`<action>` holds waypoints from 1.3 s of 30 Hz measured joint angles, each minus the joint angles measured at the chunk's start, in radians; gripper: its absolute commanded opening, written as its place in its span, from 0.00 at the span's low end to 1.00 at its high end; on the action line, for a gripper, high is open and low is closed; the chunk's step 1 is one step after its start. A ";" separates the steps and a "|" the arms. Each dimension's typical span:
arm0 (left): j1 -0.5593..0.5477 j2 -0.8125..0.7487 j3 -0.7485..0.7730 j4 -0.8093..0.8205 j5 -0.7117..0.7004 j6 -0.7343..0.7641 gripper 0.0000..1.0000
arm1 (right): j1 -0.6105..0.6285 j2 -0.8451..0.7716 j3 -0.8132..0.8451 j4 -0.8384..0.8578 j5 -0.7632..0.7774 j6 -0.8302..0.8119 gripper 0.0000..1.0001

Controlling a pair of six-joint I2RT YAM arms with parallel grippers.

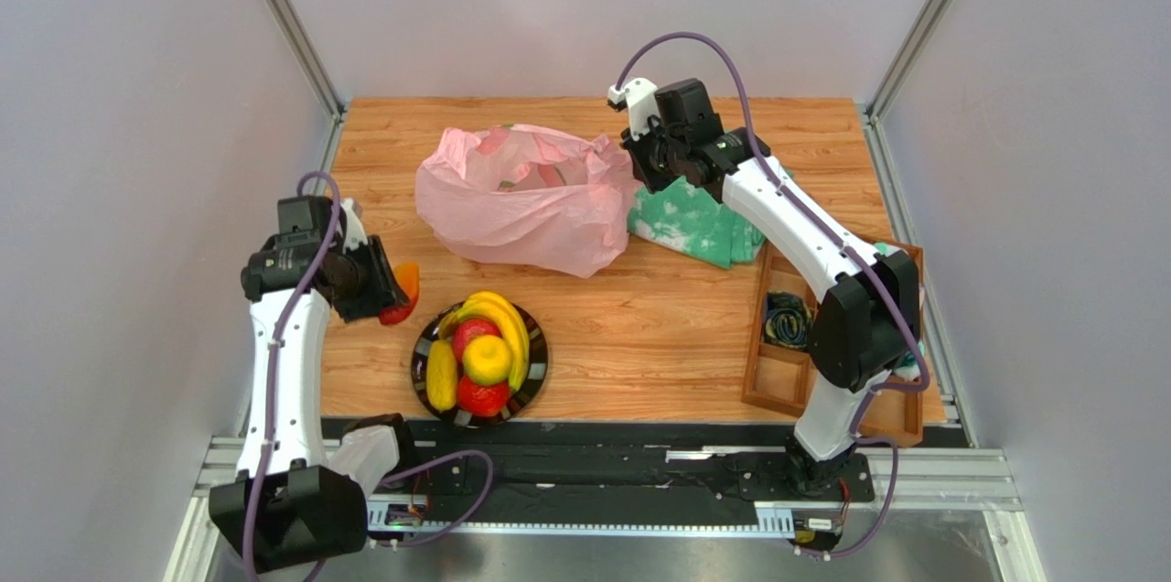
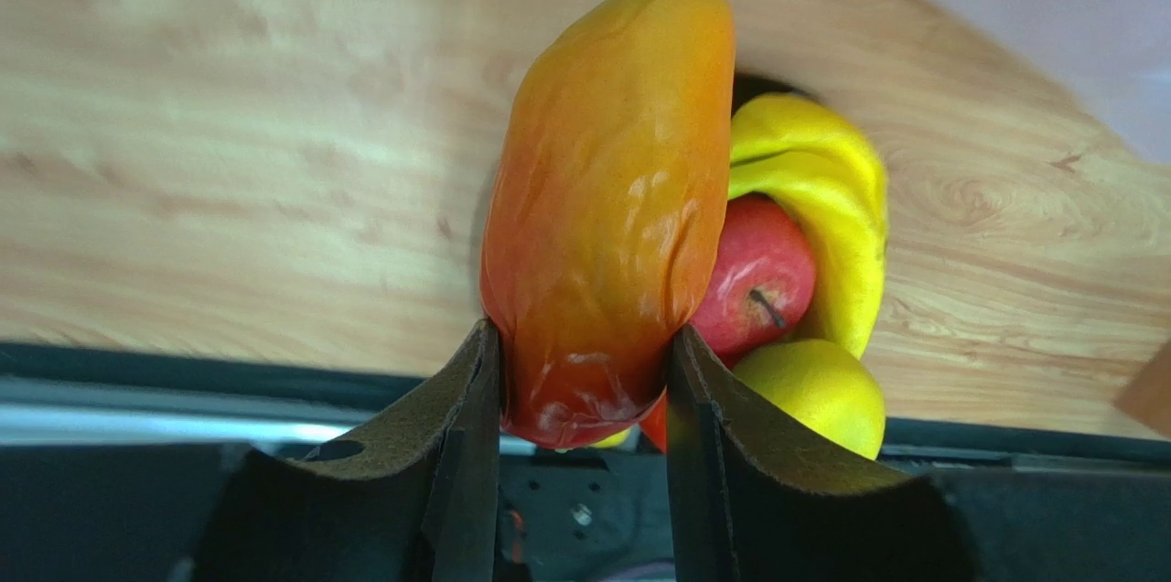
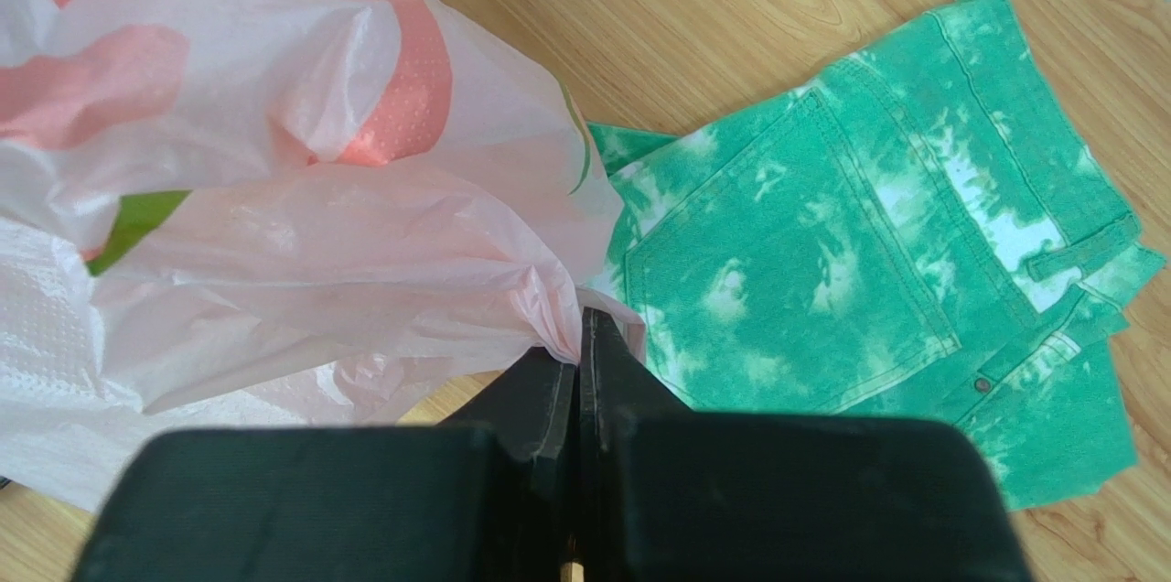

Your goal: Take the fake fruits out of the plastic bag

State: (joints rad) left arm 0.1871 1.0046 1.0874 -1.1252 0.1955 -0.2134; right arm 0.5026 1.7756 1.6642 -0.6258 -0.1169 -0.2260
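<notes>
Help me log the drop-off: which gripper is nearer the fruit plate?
Left. The left gripper holds the mango just beside the plate; the right gripper pinches the plastic bag far beyond it.

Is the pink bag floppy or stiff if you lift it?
Probably floppy: the pink bag is thin and crumpled, bunching where the right tool pinches it. Likely light too, since it looks see-through.

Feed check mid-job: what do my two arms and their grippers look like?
Both arms are alike: white tubular links on the left arm and right arm, bulky black joint housings, and a purple cable looping along each. The left gripper and right gripper have flat, dark, tapering fingers. No markings show.
</notes>
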 measured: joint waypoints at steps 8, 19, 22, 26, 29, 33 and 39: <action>0.023 0.013 -0.192 -0.062 0.066 -0.106 0.00 | 0.000 -0.001 -0.011 -0.005 0.001 -0.015 0.00; 0.024 0.063 -0.183 -0.097 0.058 -0.134 0.00 | 0.001 -0.001 -0.013 -0.007 -0.005 -0.019 0.00; 0.002 0.021 -0.179 -0.116 0.066 -0.148 0.00 | 0.001 -0.001 -0.013 -0.008 -0.005 -0.024 0.00; -0.127 -0.101 -0.163 -0.141 0.080 -0.156 0.00 | 0.001 -0.001 -0.014 -0.014 -0.009 -0.028 0.00; -0.182 -0.192 -0.163 -0.151 0.093 -0.165 0.00 | 0.001 -0.001 -0.014 -0.023 -0.016 -0.029 0.00; -0.215 -0.238 -0.187 -0.152 0.093 -0.179 0.00 | 0.001 0.001 -0.014 -0.024 -0.024 -0.029 0.00; -0.227 -0.172 -0.227 -0.147 0.082 -0.206 0.00 | 0.012 0.005 -0.014 -0.023 -0.023 -0.032 0.00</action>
State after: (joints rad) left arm -0.0399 0.8330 0.8608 -1.2724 0.2771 -0.4194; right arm 0.5144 1.7802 1.6505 -0.6491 -0.1394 -0.2577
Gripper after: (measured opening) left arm 0.460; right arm 0.008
